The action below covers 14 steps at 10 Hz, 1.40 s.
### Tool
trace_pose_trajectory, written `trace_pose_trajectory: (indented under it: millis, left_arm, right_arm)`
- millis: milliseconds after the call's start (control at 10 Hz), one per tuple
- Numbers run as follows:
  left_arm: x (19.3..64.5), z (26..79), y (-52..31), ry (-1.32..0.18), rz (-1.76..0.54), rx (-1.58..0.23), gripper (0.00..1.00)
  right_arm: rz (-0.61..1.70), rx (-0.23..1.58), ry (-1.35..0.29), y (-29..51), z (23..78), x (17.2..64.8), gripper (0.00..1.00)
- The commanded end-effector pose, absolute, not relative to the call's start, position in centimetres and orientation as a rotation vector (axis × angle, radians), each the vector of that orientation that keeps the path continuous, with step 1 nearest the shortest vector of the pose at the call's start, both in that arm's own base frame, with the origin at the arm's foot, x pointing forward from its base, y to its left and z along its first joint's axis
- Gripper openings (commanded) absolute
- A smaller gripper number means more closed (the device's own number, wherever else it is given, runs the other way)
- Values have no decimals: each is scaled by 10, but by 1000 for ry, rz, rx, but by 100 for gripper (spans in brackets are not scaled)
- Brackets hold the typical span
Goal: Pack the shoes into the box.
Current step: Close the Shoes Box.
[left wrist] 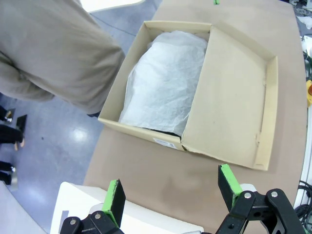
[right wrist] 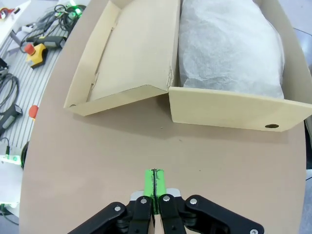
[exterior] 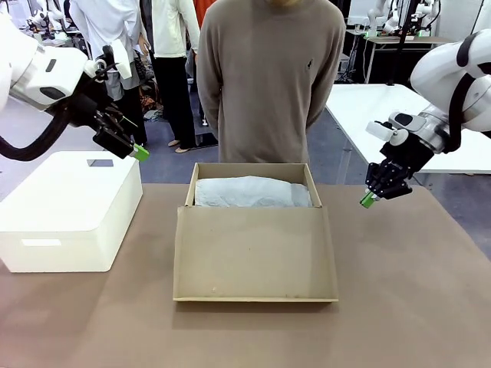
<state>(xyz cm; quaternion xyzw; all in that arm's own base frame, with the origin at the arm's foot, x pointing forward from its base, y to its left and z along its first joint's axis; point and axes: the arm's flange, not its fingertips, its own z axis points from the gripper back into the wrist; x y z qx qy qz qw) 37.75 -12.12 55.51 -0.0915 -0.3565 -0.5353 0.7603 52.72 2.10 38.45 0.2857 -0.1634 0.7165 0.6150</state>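
The box [exterior: 253, 170] sits mid-surface [exterior: 406, 291], its flap lid folded out near, with tissue paper [exterior: 252, 192] covering its inside. The left gripper [exterior: 140, 152] hangs wide open and empty over the white box [exterior: 69, 207]. The right gripper [exterior: 368, 200], closed on nothing, hovers right of the box.

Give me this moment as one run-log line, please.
left gripper: open, above white box | right gripper: shut, empty | shoebox: lid open, tissue inside

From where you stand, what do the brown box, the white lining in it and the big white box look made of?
The brown box looks like plain matte cardboard: tan, thin walls, folded flap lid. The white lining looks like tissue paper, thin and crinkled. The white box has smooth faces and rounded edges, probably plastic, not certain.
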Motion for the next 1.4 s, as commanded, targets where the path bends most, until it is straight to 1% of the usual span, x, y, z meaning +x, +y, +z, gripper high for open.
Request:
trace_pose_trajectory:
  millis: [0,100,300,900,1300]
  left_arm:
    - [377,554,-121,-778,-1161,-215,100]
    - [377,554,-121,-778,-1161,-215,100]
    - [377,554,-121,-778,-1161,-215,100]
    - [377,554,-121,-778,-1161,-215,100]
    - [377,554,-121,-778,-1161,-215,100]
  right_arm:
    - [1660,658,-383,20,388,528,0]
    - [1651,658,-376,21,385,527,0]
    - [1624,697,-426,24,369,533,0]
    - [1620,760,-510,35,331,523,0]
    - [1669,777,-547,45,299,524,0]
